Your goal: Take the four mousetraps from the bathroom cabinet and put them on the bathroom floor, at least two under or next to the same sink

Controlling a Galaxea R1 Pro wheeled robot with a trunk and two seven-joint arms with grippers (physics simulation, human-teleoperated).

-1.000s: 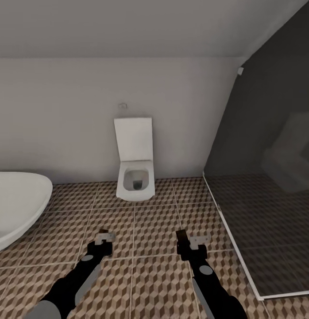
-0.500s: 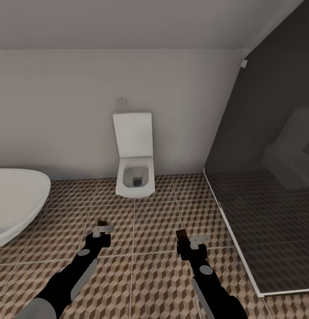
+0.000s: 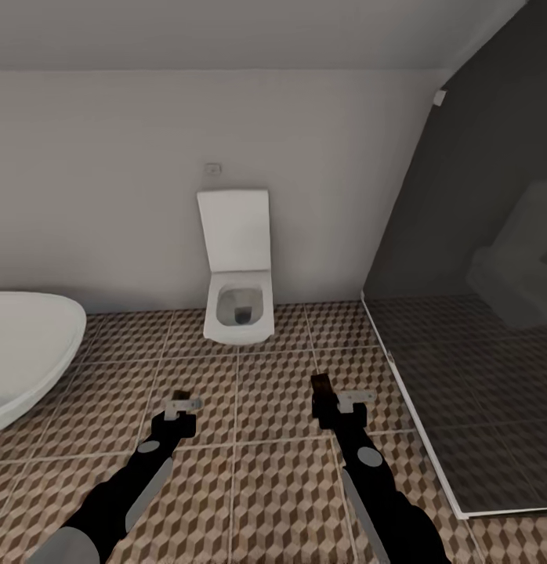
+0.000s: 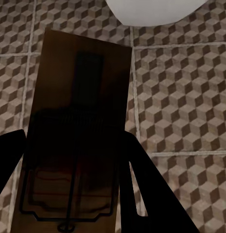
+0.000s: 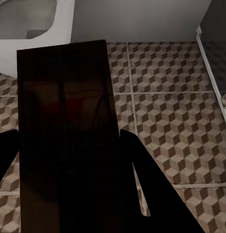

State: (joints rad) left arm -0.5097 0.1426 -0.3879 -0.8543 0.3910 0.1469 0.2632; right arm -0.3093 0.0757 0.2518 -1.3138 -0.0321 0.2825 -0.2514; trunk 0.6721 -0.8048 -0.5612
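Two mousetraps are in hand. One mousetrap (image 4: pixel 76 121), a brown wooden board with dark wire parts, sits between the black fingers (image 4: pixel 142 189) of my left gripper (image 3: pixel 182 409), which is shut on it. My right gripper (image 3: pixel 330 401) is shut on a second, darker mousetrap (image 5: pixel 66 126), whose end shows as a brown tip (image 3: pixel 320 387) in the head view. Both grippers hover well above the bathroom floor (image 3: pixel 273 470) of cube-patterned tiles. The cabinet and the bathroom sink are out of view.
A white toilet (image 3: pixel 239 313) with its lid up stands against the wall straight ahead. The oval white bathtub (image 3: pixel 27 352) is at the left. A glass shower screen (image 3: pixel 477 329) with a white floor rail (image 3: pixel 414 423) bounds the right.
The whole picture has shifted upward, so the camera has moved. Both grippers still hold their mousetraps, in nearly the same places over the tiles.
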